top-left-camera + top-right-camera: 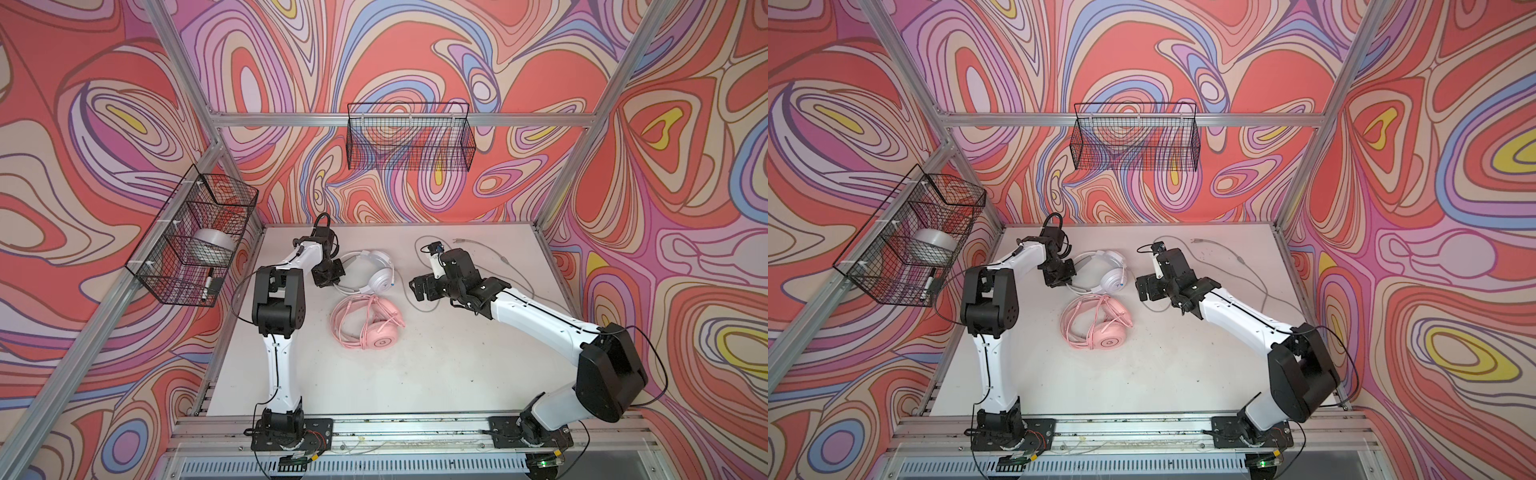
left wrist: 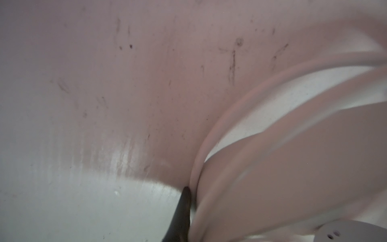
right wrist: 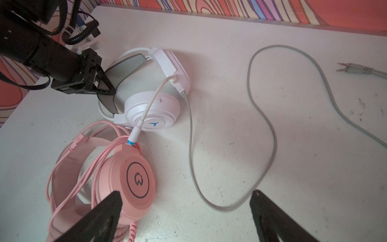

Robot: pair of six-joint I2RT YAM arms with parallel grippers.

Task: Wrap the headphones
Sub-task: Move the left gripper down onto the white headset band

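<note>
— Okay, where's the left gripper point(image 1: 328, 277) sitting at this moment?

— I'm pinching the headband point(image 3: 125, 67) of the white headset point(image 1: 377, 272) with it. The jaws are closing narrow on the band, at the end away from the earcups. In the left wrist view one dark fingertip point(image 2: 183, 207) is pressing right up against the curved band.

— And the other hand?

— I'm holding the right gripper point(image 3: 186, 193) spread wide and gripping nothing. It's hovering over the table point(image 1: 415, 374), to the right of the white headset and a little apart from it.

— How's the white headset lying?

— It's resting on the table. Its boom mic point(image 3: 137, 128) is reaching out from it, and the blue-ringed tip is touching the pink headset point(image 3: 125, 178).

— So the pink one's close?

— Yes, it's lying just beside the white headset, on the side nearer my bases. The pink cable point(image 3: 102, 159) is looping round its band and earcup.

— And the white one's lead?

— The grey-white cable point(image 3: 272, 134) is running out of the white headset and snaking loose over the table to its right in wide bends. The plug point(image 3: 356, 69) is lying well apart from the white headset, out beyond those bends.
</note>
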